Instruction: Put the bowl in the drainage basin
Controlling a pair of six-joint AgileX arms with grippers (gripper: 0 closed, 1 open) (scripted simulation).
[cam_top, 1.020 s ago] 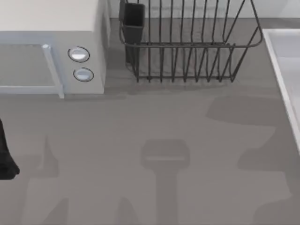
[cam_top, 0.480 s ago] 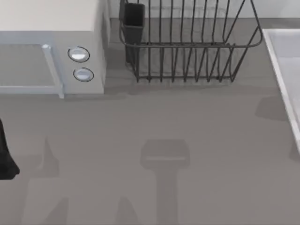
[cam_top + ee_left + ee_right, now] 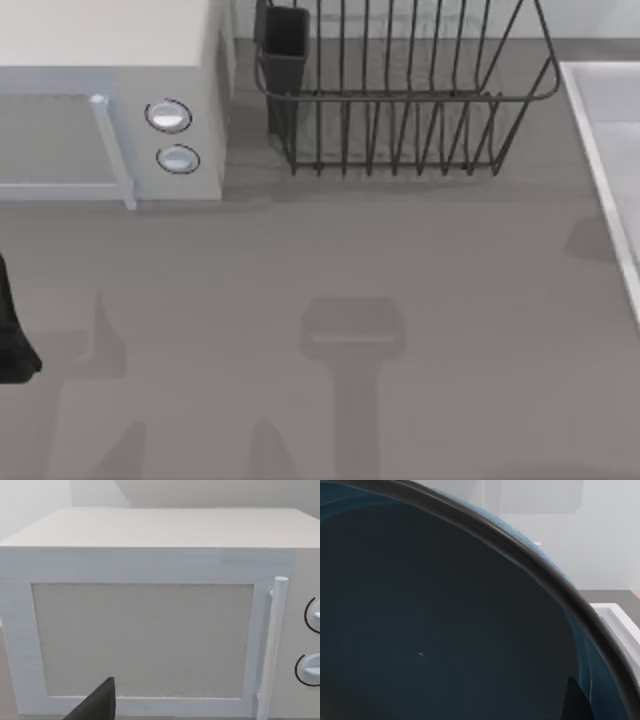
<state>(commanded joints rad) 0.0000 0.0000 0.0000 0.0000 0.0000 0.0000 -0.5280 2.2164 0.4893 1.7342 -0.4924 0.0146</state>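
While round blue bowl with dark rim (image 3: 445,620) sits close against right wrist camera, right gripper's dark fingertip (image 3: 576,702) shows at bowl's edge; grip state: cannot tell. Left arm (image 3: 12,330) parked at desk's left edge, facing one white microwave with two round knobs (image 3: 150,610). One black wire rack (image 3: 400,90) at grey desk's (image 3: 300,260) far side. Bowl orientation: cannot tell.

Your desk (image 3: 400,300): microwave (image 3: 110,100) far left, wire rack (image 3: 400,100) just right of it, basin (image 3: 610,150) at right edge. Left arm (image 3: 12,330) at left edge.
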